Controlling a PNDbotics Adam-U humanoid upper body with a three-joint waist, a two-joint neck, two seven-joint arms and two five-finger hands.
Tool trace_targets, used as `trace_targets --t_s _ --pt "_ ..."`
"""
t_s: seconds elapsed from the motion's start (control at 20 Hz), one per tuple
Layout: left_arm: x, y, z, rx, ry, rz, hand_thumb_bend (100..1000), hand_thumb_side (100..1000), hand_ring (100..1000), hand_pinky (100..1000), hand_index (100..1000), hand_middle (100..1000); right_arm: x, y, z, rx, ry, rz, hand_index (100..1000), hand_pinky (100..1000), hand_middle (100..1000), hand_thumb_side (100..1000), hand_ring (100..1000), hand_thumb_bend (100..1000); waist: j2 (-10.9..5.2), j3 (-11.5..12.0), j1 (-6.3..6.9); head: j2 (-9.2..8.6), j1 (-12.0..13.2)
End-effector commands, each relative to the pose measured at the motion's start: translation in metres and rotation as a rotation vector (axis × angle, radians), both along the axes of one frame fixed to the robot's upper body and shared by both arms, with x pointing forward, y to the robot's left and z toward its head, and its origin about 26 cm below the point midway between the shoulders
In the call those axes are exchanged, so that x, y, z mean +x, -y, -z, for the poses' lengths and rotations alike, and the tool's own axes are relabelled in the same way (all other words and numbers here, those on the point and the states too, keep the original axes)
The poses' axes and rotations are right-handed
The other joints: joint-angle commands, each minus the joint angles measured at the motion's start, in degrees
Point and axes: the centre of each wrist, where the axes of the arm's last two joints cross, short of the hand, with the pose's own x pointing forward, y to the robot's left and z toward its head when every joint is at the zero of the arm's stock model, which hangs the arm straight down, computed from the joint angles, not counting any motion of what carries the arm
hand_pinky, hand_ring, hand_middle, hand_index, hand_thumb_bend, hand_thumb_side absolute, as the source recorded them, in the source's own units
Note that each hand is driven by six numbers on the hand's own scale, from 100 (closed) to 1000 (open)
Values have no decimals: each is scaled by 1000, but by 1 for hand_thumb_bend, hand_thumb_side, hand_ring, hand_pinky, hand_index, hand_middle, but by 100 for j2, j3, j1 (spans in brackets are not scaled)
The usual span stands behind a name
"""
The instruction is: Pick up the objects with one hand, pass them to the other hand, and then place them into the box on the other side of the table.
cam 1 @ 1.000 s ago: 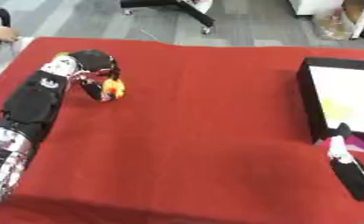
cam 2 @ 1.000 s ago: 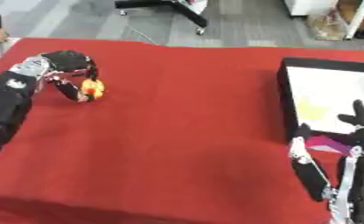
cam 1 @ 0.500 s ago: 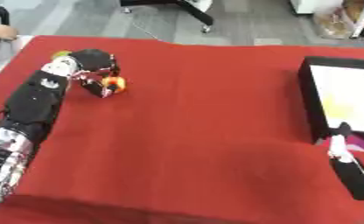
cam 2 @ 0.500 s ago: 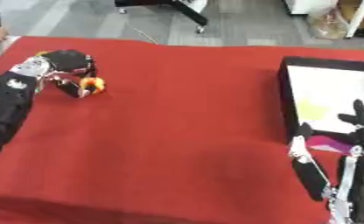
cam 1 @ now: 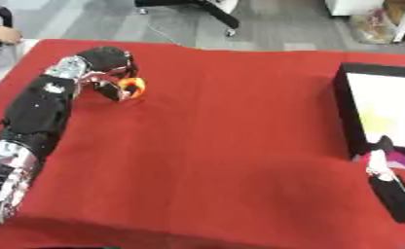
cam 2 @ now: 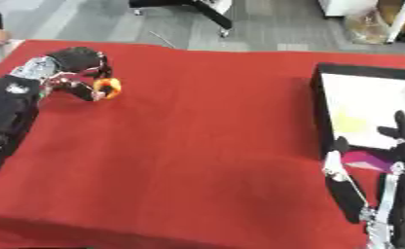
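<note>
Reaching across the red table (cam 1: 223,146), the robot's left hand (cam 1: 103,73) has its fingers curled around a small orange and yellow thing (cam 1: 131,87). The thing is clamped in that hand, far to the left of the black box (cam 1: 346,112), on the other side of the table from it. It is too blurry to tell what the thing is, or whether it touches the cloth.

The black box sits at the right edge of the table. Its inside is white with a pale yellow patch. A purple bit (cam 2: 363,160) shows near the box's front corner.

The robot's right hand (cam 2: 393,194) is just in front of the box, at the lower right corner. Its fingers point up and are spread apart, holding nothing. One dark finger rises in front of the box's white inside.

Behind the table, well beyond the box, is a grey floor with the legs of a chair (cam 1: 206,9).
</note>
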Motion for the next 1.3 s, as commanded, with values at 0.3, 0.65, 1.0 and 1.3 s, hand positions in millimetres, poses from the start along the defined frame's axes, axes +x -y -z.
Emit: trace_targets --t_s 0.3,0.65,1.0,1.3 --pt "-2 -11 -45 -108 76 73 100 246 410 654 235 314 -1 2 -9 -8 25 -10 973 719 704 495 905 187 -105 20 -10 -16 -75" --pt "-6 -4 -57 -260 60 182 100 245 403 633 226 303 -3 2 -21 -39 43 -47 967 721 705 501 897 202 -113 42 -23 -16 -126" --pt "-11 17 -63 -414 -14 311 100 252 393 610 214 293 2 -6 -33 -106 85 -170 957 724 706 502 882 239 -124 71 -43 -16 -208" --pt "-17 42 -57 -567 -129 399 100 263 385 590 206 285 8 -20 -48 -160 125 -351 952 732 712 499 873 246 -135 97 -60 -16 -304"
